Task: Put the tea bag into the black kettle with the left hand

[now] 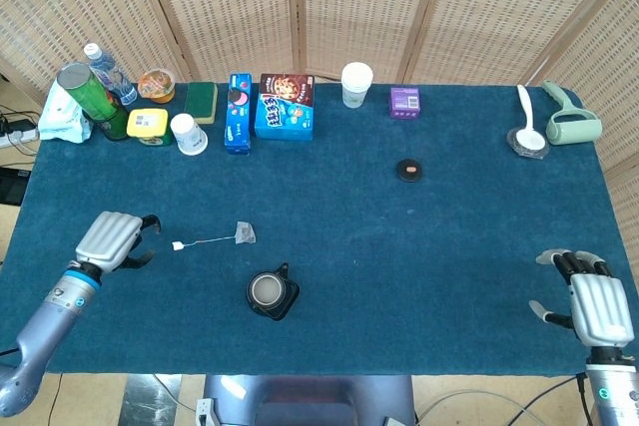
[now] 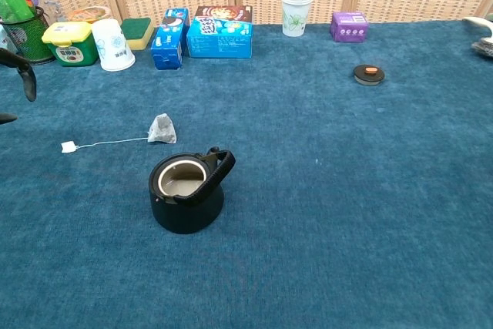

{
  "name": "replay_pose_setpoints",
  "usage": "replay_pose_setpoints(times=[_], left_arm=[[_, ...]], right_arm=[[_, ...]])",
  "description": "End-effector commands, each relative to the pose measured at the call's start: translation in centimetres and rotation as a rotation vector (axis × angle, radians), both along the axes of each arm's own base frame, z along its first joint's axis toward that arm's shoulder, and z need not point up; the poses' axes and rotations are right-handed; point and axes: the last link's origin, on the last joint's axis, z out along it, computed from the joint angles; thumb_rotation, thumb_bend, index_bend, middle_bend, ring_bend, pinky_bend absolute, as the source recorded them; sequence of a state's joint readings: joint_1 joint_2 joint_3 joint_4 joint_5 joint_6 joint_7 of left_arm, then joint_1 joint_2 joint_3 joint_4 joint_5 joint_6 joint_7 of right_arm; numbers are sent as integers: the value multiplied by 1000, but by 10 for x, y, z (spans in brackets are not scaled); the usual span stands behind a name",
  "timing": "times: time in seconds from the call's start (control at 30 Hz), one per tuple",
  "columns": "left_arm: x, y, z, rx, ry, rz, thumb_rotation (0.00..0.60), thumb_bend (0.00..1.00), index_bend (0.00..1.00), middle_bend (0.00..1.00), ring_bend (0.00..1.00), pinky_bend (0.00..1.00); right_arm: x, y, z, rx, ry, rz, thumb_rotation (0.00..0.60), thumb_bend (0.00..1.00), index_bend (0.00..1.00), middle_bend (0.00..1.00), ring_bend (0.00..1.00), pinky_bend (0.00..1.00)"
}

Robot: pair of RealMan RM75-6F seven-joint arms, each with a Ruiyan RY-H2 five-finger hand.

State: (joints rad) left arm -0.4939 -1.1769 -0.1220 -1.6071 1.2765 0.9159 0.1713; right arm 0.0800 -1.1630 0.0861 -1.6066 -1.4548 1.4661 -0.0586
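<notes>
The tea bag [image 1: 245, 233] [image 2: 162, 129] sits upright on the blue cloth, its string running left to a small white tag [image 1: 177, 245] [image 2: 68, 146]. The black kettle [image 1: 272, 293] [image 2: 187, 193] stands lidless just in front of it, handle toward the right. My left hand [image 1: 112, 238] hovers a little left of the tag with fingers apart, holding nothing; only its fingertips [image 2: 28, 78] show at the chest view's left edge. My right hand [image 1: 593, 306] hovers open at the table's front right corner.
Along the back edge stand a green can [image 1: 92, 99], yellow tub [image 1: 147, 126], white cups [image 1: 188, 134] [image 1: 356, 84], blue boxes [image 1: 285, 106] and a purple box [image 1: 404, 102]. The kettle lid [image 1: 409, 170] lies mid-right. A spoon [image 1: 526, 128] and roller [image 1: 571, 122] sit far right.
</notes>
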Motion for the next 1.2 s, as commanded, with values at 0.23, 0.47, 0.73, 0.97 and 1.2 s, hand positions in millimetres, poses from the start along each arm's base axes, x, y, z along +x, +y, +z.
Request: replay_pose_setpoints(times=[0.23,0.47,0.73,0.97,1.2], left_arm=[[-6,18,-21,-26,19,21,600,350,466,1000,1000,1000],[-12,27,-34,-41,24,39,600,377,478,1000,1000,1000],[-18,39,-49,-77,62,55,600,378,477,1000,1000,1000],[-21,48,-67,-108,80,70,600,390,478,1000,1000,1000],[-18,49,-72,-118,76,59,600,412,479,1000,1000,1000]], right_arm=[[-2,-3,-1,5,2,-15,600,167,352,339,428,235],[-3,-4,-3,6,3,-30,600,167,352,339,429,234],[-3,-6,-6,10,8,-40,600,166,352,340,433,235],[-3,-6,-5,5,13,-56,600,166,353,341,436,237],[-4,-5,-5,4,13,-62,600,167,353,340,436,238]])
